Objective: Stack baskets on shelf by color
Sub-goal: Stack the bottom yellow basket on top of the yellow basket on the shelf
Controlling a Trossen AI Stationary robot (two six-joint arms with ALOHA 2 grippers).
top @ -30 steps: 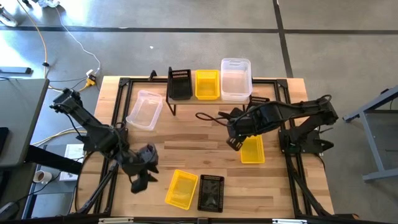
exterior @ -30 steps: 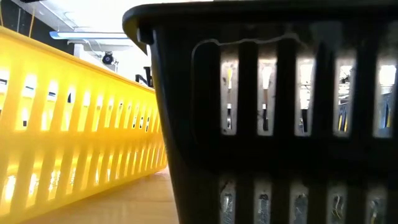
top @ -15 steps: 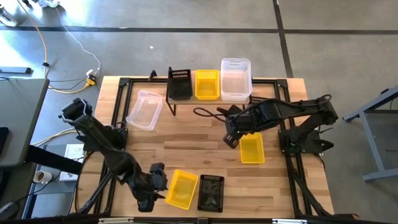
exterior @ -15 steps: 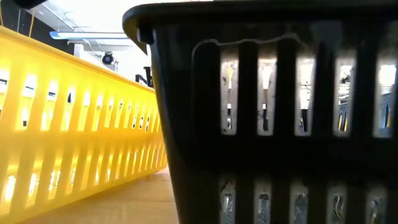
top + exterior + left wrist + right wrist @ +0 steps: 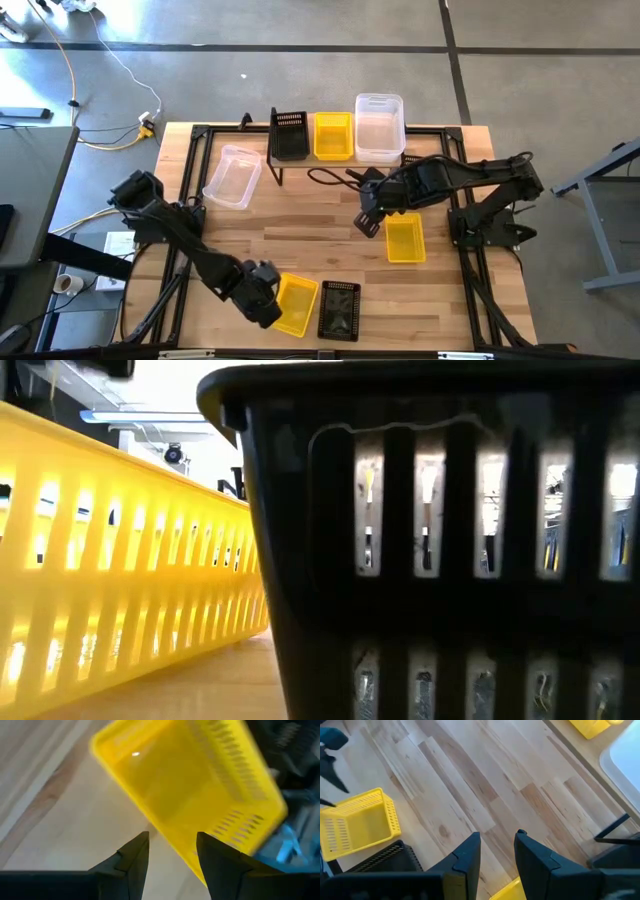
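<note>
Left hand [image 5: 268,312]: fingers parted, empty, at the near desk [image 5: 300,232] edge; yellow basket [image 5: 292,304] just at its 3 o'clock, long rim under the fingertips. Right hand [image 5: 368,222]: slightly parted, empty; 2nd yellow basket [image 5: 405,240] at its 4 o'clock.

At the lower centre of the high view, a bright yellow basket [image 5: 293,304] with slotted walls lies beside a black mesh basket [image 5: 339,310]; the table [image 5: 310,215] is pale striped wood.
</note>
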